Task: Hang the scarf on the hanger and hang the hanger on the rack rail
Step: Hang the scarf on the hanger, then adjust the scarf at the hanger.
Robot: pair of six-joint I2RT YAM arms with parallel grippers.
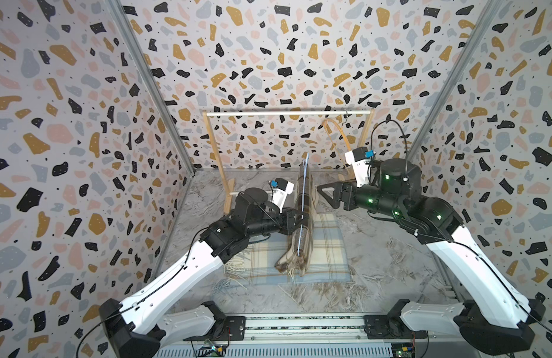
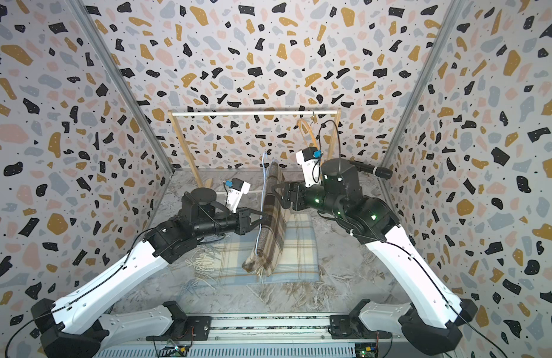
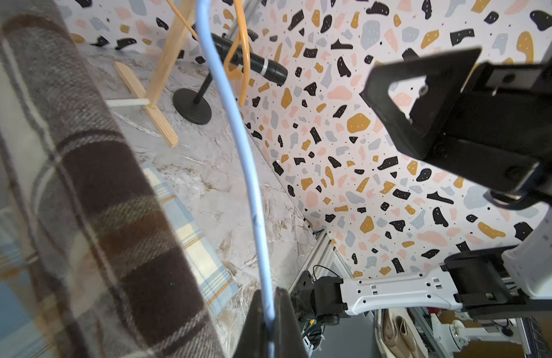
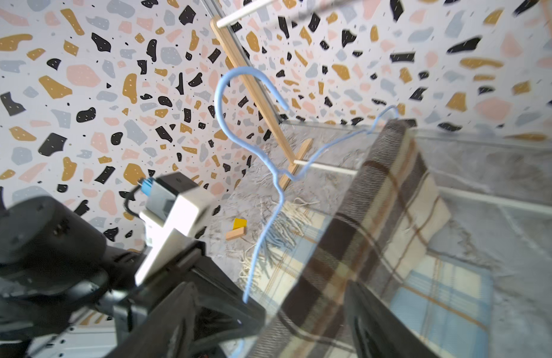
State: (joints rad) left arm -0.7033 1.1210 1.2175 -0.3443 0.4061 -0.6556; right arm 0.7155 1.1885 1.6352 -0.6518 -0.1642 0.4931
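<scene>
A brown plaid scarf (image 1: 308,198) (image 2: 276,223) hangs folded over a light-blue wire hanger (image 1: 305,186) (image 2: 262,192), which is held tilted above the table. Its lower end rests on the table. My left gripper (image 1: 301,217) (image 2: 260,218) (image 3: 268,319) is shut on the hanger's wire (image 3: 237,139), beside the scarf (image 3: 82,186). From the other side, my right gripper (image 1: 322,193) (image 2: 279,196) (image 4: 277,325) stands open, its jaws spread wide beside the scarf (image 4: 377,201). The hanger's hook (image 4: 237,69) is free in the air.
A wooden rack with a white rod (image 1: 287,113) stands at the back, with an orange hanger (image 1: 336,130) on it. A blue plaid cloth (image 1: 327,248) lies flat under the scarf. A black tube on a round stand (image 2: 370,169) is at the back right.
</scene>
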